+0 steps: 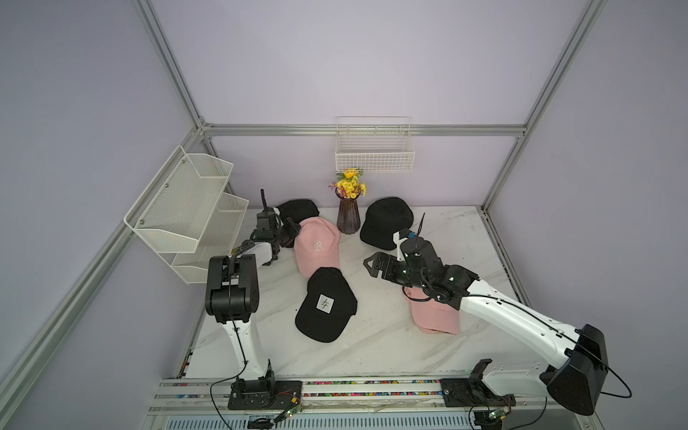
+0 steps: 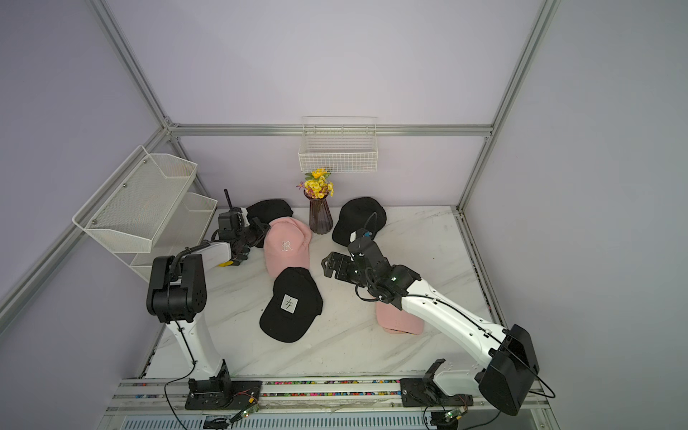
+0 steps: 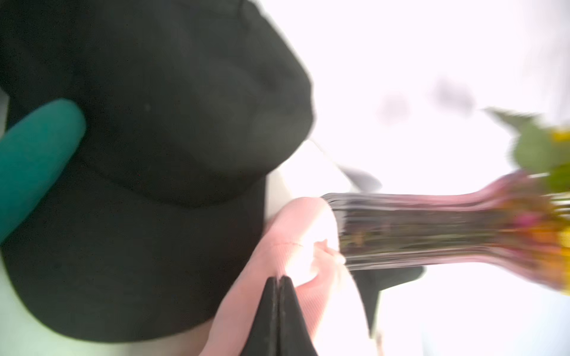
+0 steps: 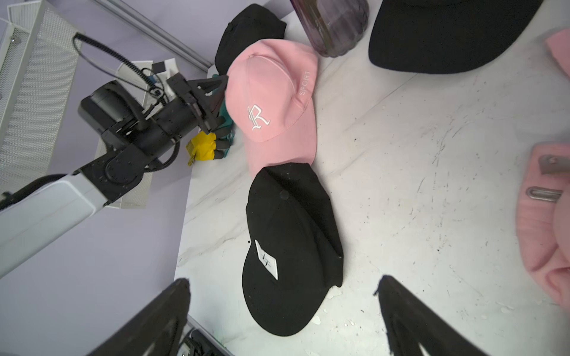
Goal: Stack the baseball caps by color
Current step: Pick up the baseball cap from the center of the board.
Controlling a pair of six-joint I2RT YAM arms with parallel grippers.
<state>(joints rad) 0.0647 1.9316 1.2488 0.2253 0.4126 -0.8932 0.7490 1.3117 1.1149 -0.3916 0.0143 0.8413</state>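
Pink fabric baseball cap with a white embroidered R (image 1: 316,245) (image 4: 271,101) lies at the left-centre of the counter. Its long axis runs from rear to front, crown toward the back wall and brim toward the near edge. The left pincer (image 3: 279,286) (image 1: 289,232) is clenched on the fabric at the back of this cap's crown, beside teal and yellow rubber gloves (image 4: 202,148).

The black fabric cap with a white square patch (image 1: 324,303) (image 4: 290,246) lies just in front on the same rear-to-front axis. Its brim points to the near edge and its back edge meets the pink brim. A plain black cap at the rear left (image 1: 299,210) (image 3: 154,154) sits behind the left pincer. A second plain black cap (image 1: 385,223) lies at the rear right, close to the ribbed purple glass vase of yellow flowers (image 1: 348,219). A pink cap at the right (image 1: 435,314) is partly hidden under the right arm.

The right pincer (image 1: 369,265) hangs released, jaws wide apart, above the counter's middle.

The counter (image 1: 372,335) is white with grey marble veining. Lilac walls (image 1: 335,74) in an aluminium frame (image 1: 361,130) enclose it. They carry a white mesh two-tier shelf (image 1: 178,208) at the left and a white wire basket (image 1: 374,156) at the rear.
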